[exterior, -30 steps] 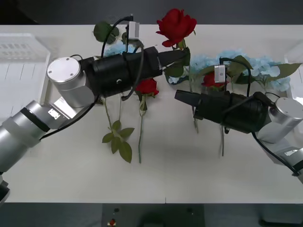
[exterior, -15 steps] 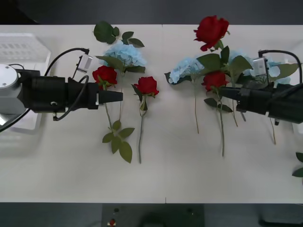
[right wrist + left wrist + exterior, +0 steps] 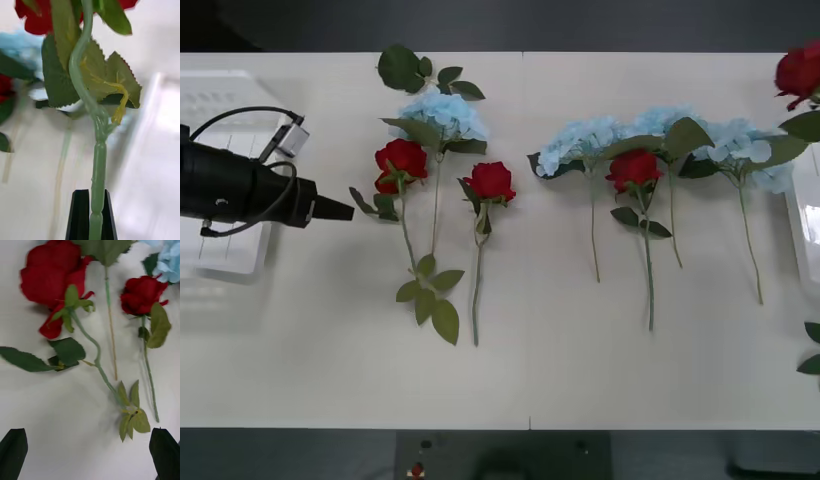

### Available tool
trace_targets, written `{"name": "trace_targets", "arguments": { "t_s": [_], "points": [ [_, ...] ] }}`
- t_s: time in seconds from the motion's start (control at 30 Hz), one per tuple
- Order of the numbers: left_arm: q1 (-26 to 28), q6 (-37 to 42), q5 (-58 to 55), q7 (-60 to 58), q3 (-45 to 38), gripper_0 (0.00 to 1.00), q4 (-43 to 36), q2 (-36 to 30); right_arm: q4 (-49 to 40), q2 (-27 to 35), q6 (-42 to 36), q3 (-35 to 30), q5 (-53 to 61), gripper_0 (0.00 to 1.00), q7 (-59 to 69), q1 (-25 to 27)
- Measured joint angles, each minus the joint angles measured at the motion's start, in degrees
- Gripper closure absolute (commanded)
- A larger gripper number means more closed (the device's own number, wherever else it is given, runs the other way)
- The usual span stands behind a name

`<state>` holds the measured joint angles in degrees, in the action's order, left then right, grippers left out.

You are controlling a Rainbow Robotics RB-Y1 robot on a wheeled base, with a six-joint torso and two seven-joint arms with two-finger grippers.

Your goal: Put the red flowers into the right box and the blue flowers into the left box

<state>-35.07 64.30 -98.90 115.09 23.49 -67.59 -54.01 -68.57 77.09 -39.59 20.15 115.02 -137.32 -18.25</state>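
My right gripper (image 3: 92, 197) is shut on the green stem (image 3: 98, 157) of a red flower, whose bloom (image 3: 800, 70) hangs at the table's far right edge above the right box (image 3: 806, 225). My left gripper (image 3: 338, 210) stands open just left of a red flower (image 3: 402, 160), low over the table and beside the left box (image 3: 220, 110). In the left wrist view its fingers (image 3: 164, 452) are spread wide, with that red flower (image 3: 52, 277) and a second one (image 3: 144, 294) ahead. A third red flower (image 3: 633, 168) lies among the blue flowers (image 3: 580, 140), and another blue flower (image 3: 442, 112) lies at the back left.
A leaf sprig (image 3: 430, 295) on the left red flower's stem lies on the table. Dark green leaves (image 3: 400, 66) sit at the back left. The white table surface in front of the flowers is bare. A leaf (image 3: 812, 350) pokes in at the right edge.
My left arm has pulled back leftward from the roses, its fingers empty. My right arm has swung right, out of the front view, carrying its rose to the table's right edge.
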Motion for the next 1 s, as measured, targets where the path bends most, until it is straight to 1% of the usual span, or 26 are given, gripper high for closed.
{"name": "trace_targets", "arguments": {
  "t_s": [0.1, 0.27, 0.37, 0.43, 0.6, 0.7, 0.77, 0.9, 0.93, 0.97, 1.0],
  "points": [
    [-0.5, 2.6, 8.5, -8.8, -4.2, 0.06, -0.6, 2.5, 4.3, 0.0, 2.6, 0.0, -4.0, 1.00, 0.2, 0.0],
    [-0.8, 8.6, 21.7, -13.4, -13.1, 0.06, -2.9, 8.2, 10.9, -2.2, 11.0, 0.0, -9.4, 1.00, 1.6, 0.0],
    [-2.1, 10.4, 29.8, -24.3, -15.9, 0.06, -3.3, 12.4, 16.2, -5.5, 13.4, 0.0, -11.6, 1.00, 2.0, -1.2],
    [-3.3, 10.7, 35.1, -28.5, -16.3, 0.06, -3.3, 15.2, 19.9, -7.8, 14.8, 0.0, -12.7, 1.00, 2.0, -3.0],
    [-6.5, 10.7, 47.7, -29.5, -16.3, 0.05, -3.3, 22.0, 29.5, -13.7, 16.8, 0.0, -17.6, 1.00, 2.1, -9.5],
    [-7.5, 10.7, 53.4, -35.3, -16.2, 0.06, -3.3, 25.9, 33.6, -16.4, 18.2, 0.0, -19.9, 1.00, 2.1, -12.8],
    [-7.7, 10.6, 57.0, -39.0, -16.2, 0.05, -3.3, 27.9, 35.3, -17.4, 18.8, 0.0, -21.8, 1.00, 2.2, -14.1],
    [-7.7, 10.1, 61.6, -39.2, -16.2, 0.06, -3.3, 30.8, 37.4, -18.1, 19.7, 0.0, -25.1, 1.00, 3.1, -14.9],
    [-7.7, 9.9, 62.4, -39.2, -16.2, 0.05, -3.2, 31.3, 37.9, -18.1, 19.8, 0.0, -26.0, 0.98, 3.1, -14.9],
    [-7.7, 9.4, 63.1, -39.2, -16.2, 0.06, -2.9, 31.7, 38.3, -18.1, 19.8, 0.0, -26.9, 0.89, 3.1, -14.9],
    [-7.7, 8.7, 63.5, -39.2, -16.2, 0.05, -2.3, 32.2, 38.7, -18.1, 19.8, 0.0, -27.6, 0.75, 3.1, -14.9]
  ]
}}
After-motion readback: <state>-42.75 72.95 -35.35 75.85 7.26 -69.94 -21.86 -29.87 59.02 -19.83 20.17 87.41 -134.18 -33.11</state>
